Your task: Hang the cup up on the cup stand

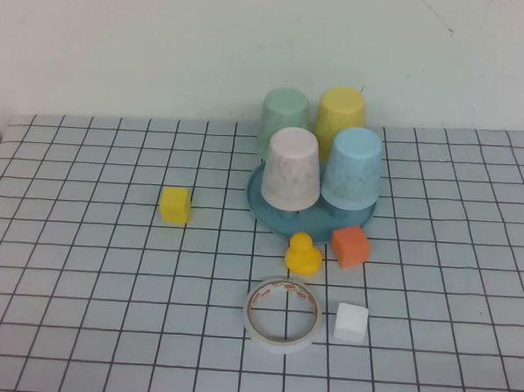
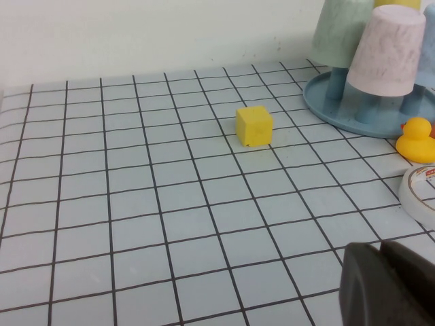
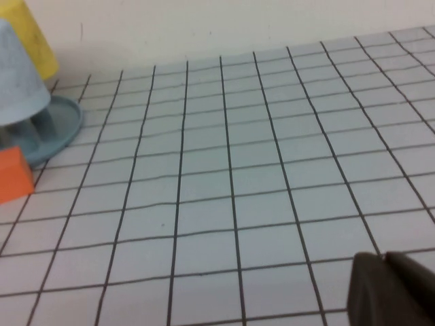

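The pale pink cup already sits mouth-down on the cup stand, its long axis upright with the closed bottom on top. It occupies the near-left peg, touching the light blue cup to its right, with the mint green cup and the yellow cup just behind. The stand sits toward the far edge of the table, a little right of centre. Judged from this, the hanging looks done, so no further reach to the cup seems called for.

Neither arm shows in the high view. The left claw appears only as a dark sliver in its wrist view, well above the table near the front edge; the cup lies ahead of it toward the far edge and off to the right. The right claw is likewise a dark sliver, with the stand's rim, the blue cup and the orange block ahead and to its left. Both claws are clenched on nothing. The left claw seems the nearer to the pink cup.

The table is a pale sheet ruled in a dark grid, against a plain white wall. A yellow block lies to the left of the stand, and a rubber duck, a tape roll and a white cube lie in front of it.
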`<state>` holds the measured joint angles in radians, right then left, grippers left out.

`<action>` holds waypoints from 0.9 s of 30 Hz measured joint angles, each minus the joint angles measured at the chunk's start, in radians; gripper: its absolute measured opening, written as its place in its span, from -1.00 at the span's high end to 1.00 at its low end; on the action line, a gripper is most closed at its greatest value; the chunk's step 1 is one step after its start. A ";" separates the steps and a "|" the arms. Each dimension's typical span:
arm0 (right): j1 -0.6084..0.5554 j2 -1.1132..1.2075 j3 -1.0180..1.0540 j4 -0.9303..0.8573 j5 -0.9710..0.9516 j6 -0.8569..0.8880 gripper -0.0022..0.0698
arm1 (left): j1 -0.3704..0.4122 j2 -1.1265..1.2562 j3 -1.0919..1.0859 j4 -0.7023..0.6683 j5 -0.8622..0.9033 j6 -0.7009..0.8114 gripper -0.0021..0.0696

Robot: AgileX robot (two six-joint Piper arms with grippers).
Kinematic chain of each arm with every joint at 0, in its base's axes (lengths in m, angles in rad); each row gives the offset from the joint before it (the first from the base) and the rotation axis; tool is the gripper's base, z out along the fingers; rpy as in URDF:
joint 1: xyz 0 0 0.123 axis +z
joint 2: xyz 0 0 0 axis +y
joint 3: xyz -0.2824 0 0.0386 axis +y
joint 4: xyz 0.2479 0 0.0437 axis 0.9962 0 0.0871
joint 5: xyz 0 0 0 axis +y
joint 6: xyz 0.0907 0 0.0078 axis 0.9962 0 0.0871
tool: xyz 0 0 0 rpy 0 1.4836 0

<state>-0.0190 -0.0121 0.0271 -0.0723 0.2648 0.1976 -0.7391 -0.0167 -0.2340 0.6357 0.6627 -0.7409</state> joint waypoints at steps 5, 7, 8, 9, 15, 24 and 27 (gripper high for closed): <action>0.000 0.000 -0.002 -0.002 0.049 0.000 0.94 | 0.000 0.000 0.000 0.000 0.000 0.000 0.95; 0.000 0.000 -0.004 -0.002 0.057 0.000 0.94 | 0.000 0.000 0.000 0.000 0.000 0.000 0.95; 0.000 0.000 -0.004 -0.002 0.059 0.000 0.94 | 0.000 0.000 0.000 0.000 0.000 0.000 0.95; 0.000 0.000 -0.004 -0.002 0.061 0.000 0.94 | 0.000 0.000 0.000 0.000 0.000 0.000 0.95; 0.000 0.000 -0.004 -0.002 0.061 -0.012 0.94 | 0.000 0.000 0.000 0.000 0.000 0.000 0.95; 0.000 0.000 -0.004 -0.002 0.062 -0.015 0.94 | 0.000 0.000 0.000 0.000 0.000 0.002 0.95; 0.000 0.000 -0.005 -0.002 0.065 -0.015 0.94 | 0.000 0.000 0.000 0.000 0.000 0.002 0.95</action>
<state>-0.0190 -0.0121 0.0221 -0.0740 0.3302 0.1822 -0.7391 -0.0167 -0.2340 0.6357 0.6627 -0.7387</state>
